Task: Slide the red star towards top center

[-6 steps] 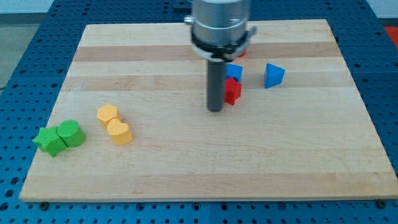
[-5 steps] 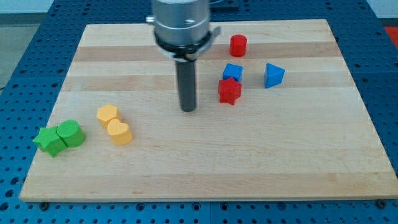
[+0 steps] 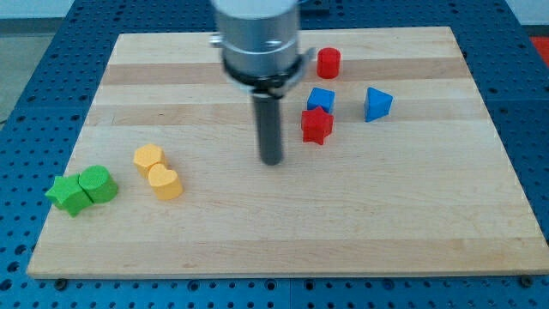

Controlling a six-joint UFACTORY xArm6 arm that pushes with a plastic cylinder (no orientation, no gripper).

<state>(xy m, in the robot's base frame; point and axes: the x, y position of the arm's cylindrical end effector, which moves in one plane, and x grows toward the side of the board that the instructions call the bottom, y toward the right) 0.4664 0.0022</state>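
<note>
The red star (image 3: 316, 126) lies right of the board's middle, touching a blue block (image 3: 321, 99) just above it. My tip (image 3: 272, 160) rests on the board to the star's lower left, about a block's width clear of it. The rod rises from the tip to the arm's grey body at the view's top.
A red cylinder (image 3: 328, 63) stands near the top edge, above the blue block. A blue triangular block (image 3: 377, 104) is further right. A yellow block (image 3: 148, 159) and a yellow heart (image 3: 165, 183) sit at the left, with a green star (image 3: 68, 195) and a green block (image 3: 99, 184) at the far left.
My tip swung left away from the red star, then came back a little to the right and down. No block has moved.
</note>
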